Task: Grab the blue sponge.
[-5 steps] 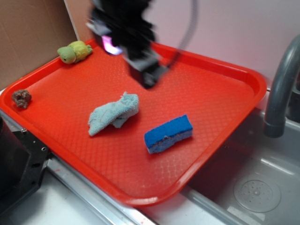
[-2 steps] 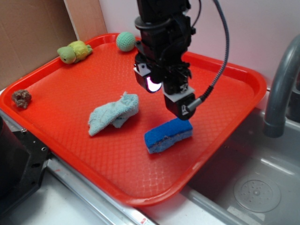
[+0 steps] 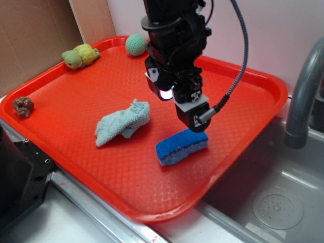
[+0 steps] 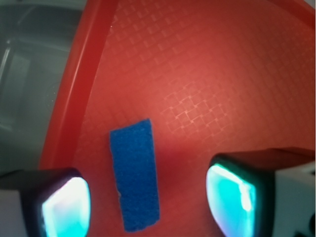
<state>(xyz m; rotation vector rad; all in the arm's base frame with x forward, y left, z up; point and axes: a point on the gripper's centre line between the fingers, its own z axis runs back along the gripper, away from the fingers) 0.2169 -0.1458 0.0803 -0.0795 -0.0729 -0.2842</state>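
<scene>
Wrist view shows us our gripper with fingers spread wide above the red tray, the blue sponge lying flat between them, nearer the left finger, untouched.

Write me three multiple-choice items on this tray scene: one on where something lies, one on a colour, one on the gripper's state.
1. Where does the blue rectangular sponge lie?
A. On the red plastic tray, near its sink-side edge
B. In the grey sink
C. On top of the pale blue knitted cloth

2. What colour is the small knitted ball at the tray's far edge?
A. Red
B. Teal green
C. Black

3. How does the gripper stand?
A. Shut on the sponge
B. Shut on the cloth
C. Open, with the sponge between its fingers

Answers:
1 A: the exterior view shows it flat on the tray.
2 B: it shows teal green against the red.
3 C: the wrist view shows gaps on both sides of the sponge.
</scene>
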